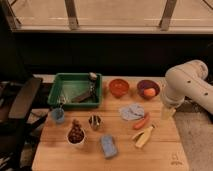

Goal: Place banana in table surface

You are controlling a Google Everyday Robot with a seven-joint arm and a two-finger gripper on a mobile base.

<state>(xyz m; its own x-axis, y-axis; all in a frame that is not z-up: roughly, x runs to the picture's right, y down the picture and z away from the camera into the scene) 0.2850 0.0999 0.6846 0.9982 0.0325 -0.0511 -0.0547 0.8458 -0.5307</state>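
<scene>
The banana (143, 136), pale yellow with darker tips, lies on the table surface (160, 150) at the front right, just below the orange-red carrot (141, 121). The white robot arm (187, 82) comes in from the right edge. My gripper (168, 112) hangs at its lower end over the table's right edge, right of the carrot and above and to the right of the banana. It is apart from the banana.
A green bin (76, 90) with utensils stands at the back left. An orange bowl (119, 87) and a purple bowl (148, 88) holding an orange fruit sit behind. A blue cloth (131, 111), metal cup (94, 121), blue sponge (108, 146), white cup (76, 135) and blue cup (58, 115) are spread over the table. A black chair (20, 100) stands on the left.
</scene>
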